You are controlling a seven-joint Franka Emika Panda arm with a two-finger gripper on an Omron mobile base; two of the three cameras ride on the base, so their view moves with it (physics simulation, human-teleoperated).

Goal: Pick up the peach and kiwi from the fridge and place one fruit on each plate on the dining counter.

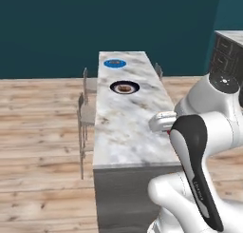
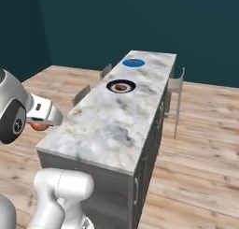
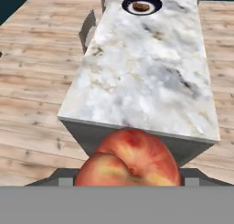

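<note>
The peach [image 3: 130,159] is clamped in the gripper [image 3: 129,179], whose jaws are closed on it at the near end of the dining counter [image 3: 146,77]. Ahead lies the black plate [image 3: 141,5], already occupied by something brown; beyond it, the blue plate [image 1: 115,63]. The fruit would best be carried high, past the black plate, and lowered gently onto the blue one.

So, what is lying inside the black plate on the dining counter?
The black plate holds one small brown lumpy item in its middle. The plate surface under that item is covered, so it cannot be seen.
</note>
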